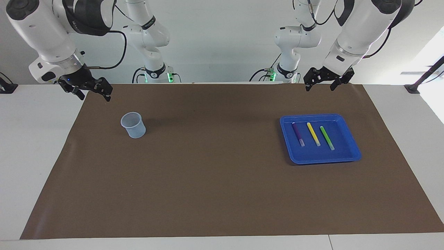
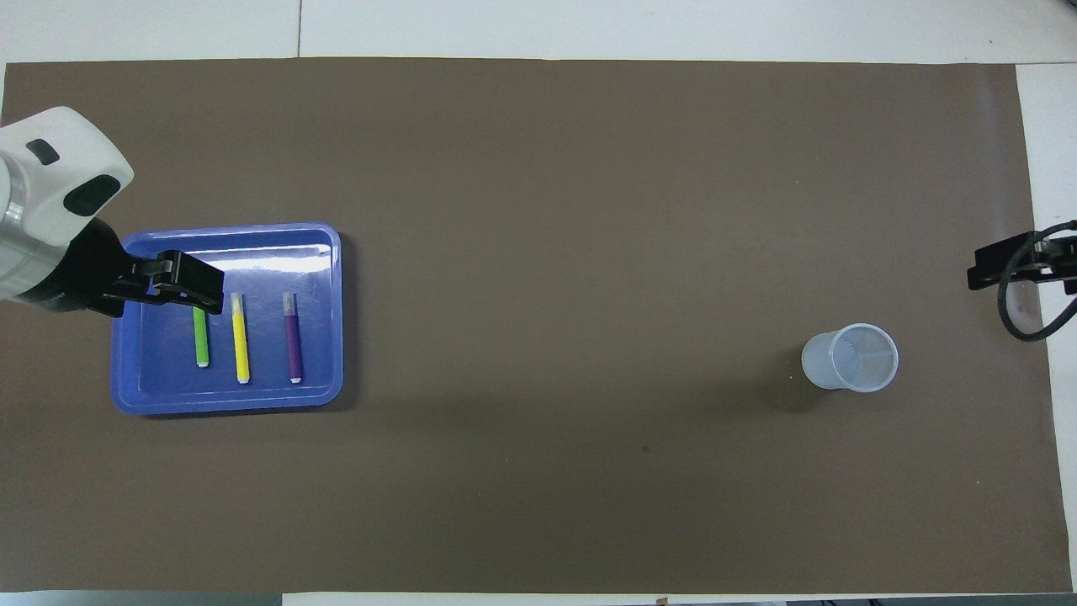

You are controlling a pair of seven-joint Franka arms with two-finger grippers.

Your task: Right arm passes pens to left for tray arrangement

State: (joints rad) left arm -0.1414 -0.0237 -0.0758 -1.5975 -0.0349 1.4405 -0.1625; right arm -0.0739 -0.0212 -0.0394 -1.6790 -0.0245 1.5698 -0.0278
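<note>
Three pens lie side by side in the blue tray (image 1: 350,154) (image 2: 135,396): a purple pen (image 1: 298,134) (image 2: 293,343), a yellow pen (image 1: 313,134) (image 2: 240,341) and a green pen (image 1: 327,138) (image 2: 201,337). My left gripper (image 1: 319,83) (image 2: 181,286) hangs open and empty, raised in the air over the tray. In the overhead view it covers the green pen's pale end. My right gripper (image 1: 91,92) (image 2: 1001,268) waits open and empty over the mat's edge at the right arm's end.
A small translucent bluish cup (image 1: 133,125) (image 2: 850,358) stands upright on the brown mat (image 1: 215,180) near the right arm's end. White table (image 1: 31,139) borders the mat at both ends.
</note>
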